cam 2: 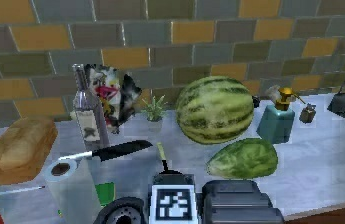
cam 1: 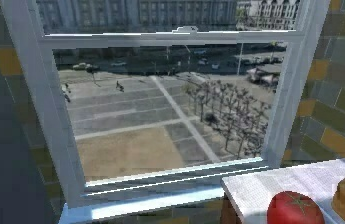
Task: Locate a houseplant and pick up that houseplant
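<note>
So we reckon the finding part is basically done. The plant [cam 2: 154, 107], a little green sprout in a pale pot, sits on the counter [cam 2: 310, 172] close to the brick wall, between the bottle [cam 2: 83, 105] and the big melon [cam 2: 215, 110]. That puts us at the reach-and-grab step. The arm [cam 2: 235, 205] comes up from the arm side view's bottom edge with its marker [cam 2: 175, 204], and the gripper [cam 2: 128, 210] sits low down to the left of it, well short of the plant. The next move, as we judge it, is to extend out toward the wall and line up on the pot, threading between bottle and melon (tight gap, and that bottle looks easy to knock over). We can't tell whether the fingers are spread or pressed together. We can't tell whether they hold anything either, since counter clutter lies right behind them. Plenty is hard to make out: the crumpled dark-and-pink thing behind the bottle, the white and green bits next to the gripper, and the dark object cut off at the right edge. In the forward view there's a window [cam 1: 170, 90] plus a counter corner with a tomato [cam 1: 295, 208], clipped by the bottom edge.
</note>
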You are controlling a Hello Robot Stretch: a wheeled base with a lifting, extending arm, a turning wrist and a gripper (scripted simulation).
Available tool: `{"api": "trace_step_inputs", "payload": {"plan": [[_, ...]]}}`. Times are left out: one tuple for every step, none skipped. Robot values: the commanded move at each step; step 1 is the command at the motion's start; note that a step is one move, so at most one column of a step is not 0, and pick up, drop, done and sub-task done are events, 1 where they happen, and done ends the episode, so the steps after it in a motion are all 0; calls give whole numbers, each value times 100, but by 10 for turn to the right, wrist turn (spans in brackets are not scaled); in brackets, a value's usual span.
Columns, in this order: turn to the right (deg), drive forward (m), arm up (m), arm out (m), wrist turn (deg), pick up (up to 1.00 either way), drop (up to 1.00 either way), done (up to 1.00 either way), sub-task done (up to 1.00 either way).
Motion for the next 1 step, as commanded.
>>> {"api": "trace_step_inputs", "payload": {"plan": [[0, 0, 0, 40, 0, 0, 0, 0, 0]]}}
